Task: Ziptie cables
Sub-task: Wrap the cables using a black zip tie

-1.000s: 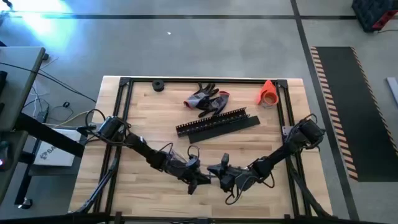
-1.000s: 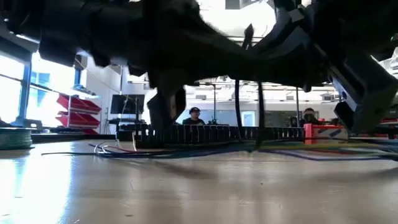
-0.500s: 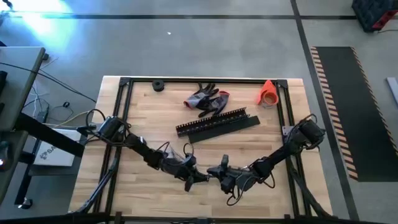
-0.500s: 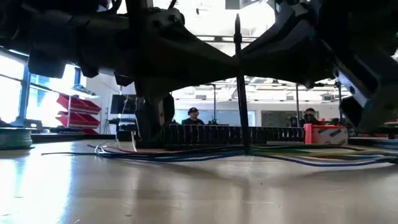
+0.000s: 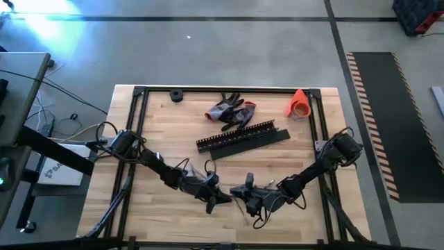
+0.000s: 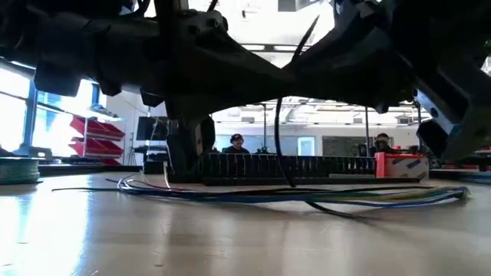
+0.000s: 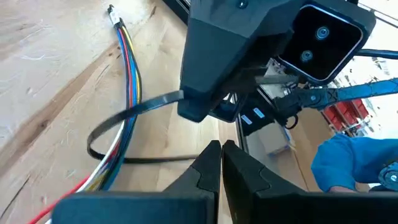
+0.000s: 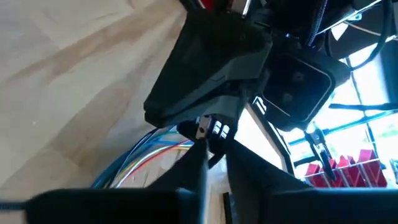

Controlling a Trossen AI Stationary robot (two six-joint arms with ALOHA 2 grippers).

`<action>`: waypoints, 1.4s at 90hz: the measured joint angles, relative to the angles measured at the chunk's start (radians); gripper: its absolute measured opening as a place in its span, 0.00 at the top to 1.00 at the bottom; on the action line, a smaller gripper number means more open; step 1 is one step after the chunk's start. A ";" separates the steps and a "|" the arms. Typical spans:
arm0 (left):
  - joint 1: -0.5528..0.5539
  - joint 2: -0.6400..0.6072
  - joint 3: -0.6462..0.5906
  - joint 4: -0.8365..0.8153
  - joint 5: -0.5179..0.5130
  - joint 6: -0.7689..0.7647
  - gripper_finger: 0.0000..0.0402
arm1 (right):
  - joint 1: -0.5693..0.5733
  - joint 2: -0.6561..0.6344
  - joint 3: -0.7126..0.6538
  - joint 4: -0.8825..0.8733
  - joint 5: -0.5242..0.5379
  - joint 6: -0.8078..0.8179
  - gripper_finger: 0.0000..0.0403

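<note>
Cables [image 7: 127, 93] beyond left fingers [image 7: 208, 165]

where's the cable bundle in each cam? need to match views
High: hidden under the two grippers meeting near the table's front edge.
Low: the cables lie flat across the tabletop in front of the black slotted strips.
Left wrist: coloured wires running along the wood, black ziptie looped over them.
Right wrist, just beyond the fingers.
Shared landmark: the ziptie loop.

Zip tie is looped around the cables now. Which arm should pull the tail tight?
Probably the left: its end effector sits right at the zip tie's tail beside the cables; the right end effector faces it, seemingly holding the other end.
</note>
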 joint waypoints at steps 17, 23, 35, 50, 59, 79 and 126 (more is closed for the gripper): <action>0.000 0.000 0.000 0.000 0.000 0.003 1.00 | 0.000 0.000 0.000 -0.023 0.057 0.027 0.74; 0.000 0.000 0.000 0.000 0.000 0.010 1.00 | 0.000 0.000 0.000 -0.026 0.057 0.027 0.78; 0.000 0.000 0.000 -0.012 0.000 0.026 1.00 | 0.000 0.000 0.000 -0.030 0.043 0.040 0.95; 0.000 0.001 0.000 -0.127 -0.004 0.025 1.00 | 0.000 0.000 0.000 -0.034 0.048 0.052 0.99; -0.003 -0.001 0.003 -0.202 -0.058 0.026 1.00 | 0.000 0.000 0.000 -0.038 0.051 0.073 1.00; -0.007 0.003 0.025 -0.273 -0.284 0.221 0.90 | 0.000 0.000 0.000 -0.045 0.121 0.139 1.00; -0.010 0.002 0.156 -0.406 -0.458 0.481 0.77 | 0.000 0.000 0.000 -0.133 0.137 0.360 1.00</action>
